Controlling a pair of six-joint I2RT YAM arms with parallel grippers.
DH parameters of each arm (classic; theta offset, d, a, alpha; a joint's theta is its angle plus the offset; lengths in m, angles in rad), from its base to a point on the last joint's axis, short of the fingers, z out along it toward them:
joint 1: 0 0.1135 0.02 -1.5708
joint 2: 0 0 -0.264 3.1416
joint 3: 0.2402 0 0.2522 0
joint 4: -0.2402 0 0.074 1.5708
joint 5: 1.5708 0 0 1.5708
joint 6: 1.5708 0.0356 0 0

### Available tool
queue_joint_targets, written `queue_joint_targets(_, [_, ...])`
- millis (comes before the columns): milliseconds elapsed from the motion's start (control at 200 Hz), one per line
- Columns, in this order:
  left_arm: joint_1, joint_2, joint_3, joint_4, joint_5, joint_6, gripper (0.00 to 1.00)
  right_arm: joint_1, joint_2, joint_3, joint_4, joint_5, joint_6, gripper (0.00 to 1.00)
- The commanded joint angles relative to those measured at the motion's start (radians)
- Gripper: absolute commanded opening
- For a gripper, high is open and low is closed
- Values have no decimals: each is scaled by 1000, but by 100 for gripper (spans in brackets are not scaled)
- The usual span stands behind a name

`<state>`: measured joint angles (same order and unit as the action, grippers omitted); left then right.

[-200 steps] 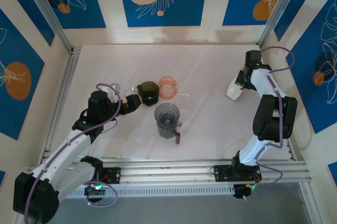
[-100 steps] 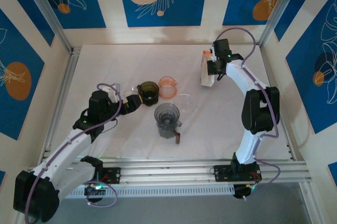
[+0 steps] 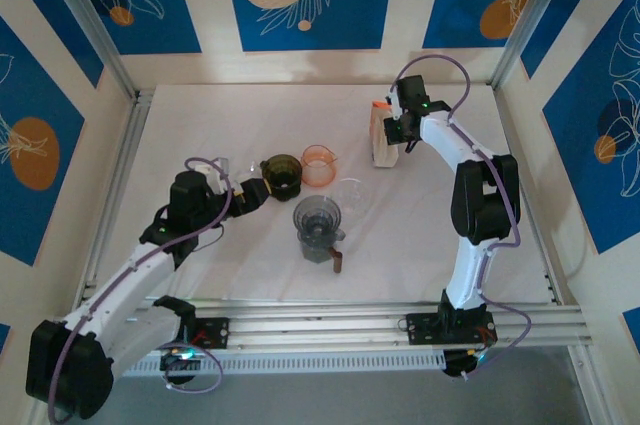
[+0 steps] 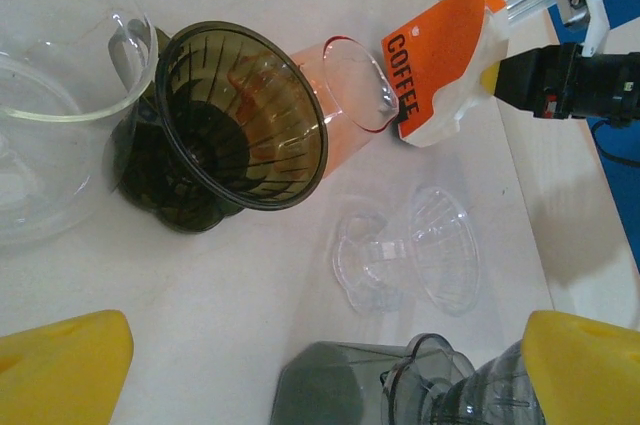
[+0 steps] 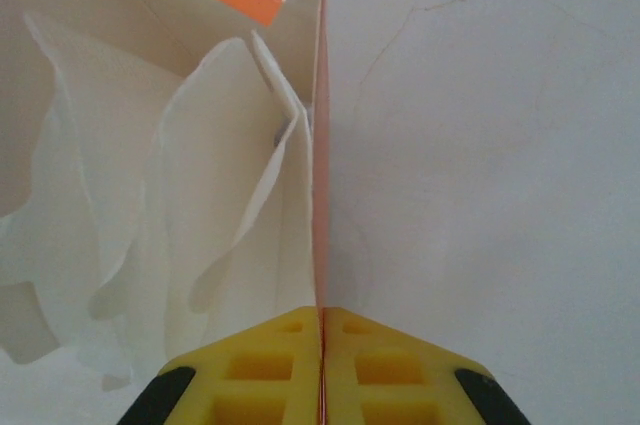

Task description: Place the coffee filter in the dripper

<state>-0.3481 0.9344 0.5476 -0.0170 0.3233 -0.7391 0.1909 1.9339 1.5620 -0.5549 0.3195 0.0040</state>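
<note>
Roughly, by size:

1. White-clothed table (image 3: 420, 255): it carries everything, with the cups and cones gathered left of centre.
2. Right arm (image 3: 478, 207): it reaches to the far side of the table. The right gripper (image 3: 392, 133) is pinched nearly shut on the orange edge of the filter pack. In the right wrist view the two yellow pads (image 5: 385, 375) meet on that thin edge.
3. Left arm (image 3: 130, 275): it stretches toward the centre. The left gripper (image 3: 250, 195) stands wide and holds nothing, just beside the dark dripper.
4. Filter pack (image 3: 380, 142): a pouch with an orange label reading COFFEE and white filter papers showing inside. It hangs from the right gripper, beyond the orange dripper and well apart from the grey one. I cannot tell whether its lower end touches the cloth.
5. Grey dripper (image 3: 318, 217): smoky and ribbed, it stands on a grey base nearest the arms, between them.
6. Glass jug (image 4: 40, 115): clear, just beside the dark dripper.
7. Dark dripper (image 3: 281, 173): olive-brown and ribbed inside, with no paper in it.
8. Orange dripper (image 3: 319, 165): just beside the dark one.
9. Clear dripper (image 3: 352, 192): between the orange and grey ones.
</note>
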Motion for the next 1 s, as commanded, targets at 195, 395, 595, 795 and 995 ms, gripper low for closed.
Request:
queue_joint_targets(195, [0, 31, 0, 53, 32, -31, 100, 3, -58, -58, 52, -25, 51, 23])
queue_joint_targets(395, [-1, 29, 6, 52, 28, -37, 100, -1, -178, -116, 89, 6, 145, 30])
queue_joint_targets(595, [0, 27, 11, 60, 28, -42, 100, 27, -280, -164, 83, 1, 266, 36])
queue_joint_targets(795, [0, 36, 14, 54, 29, -42, 100, 71, -206, -74, -2, -26, 404, 33])
queue_joint_targets(995, [-1, 34, 13, 46, 29, -42, 100, 76, -102, 15, -68, 18, 516, 25])
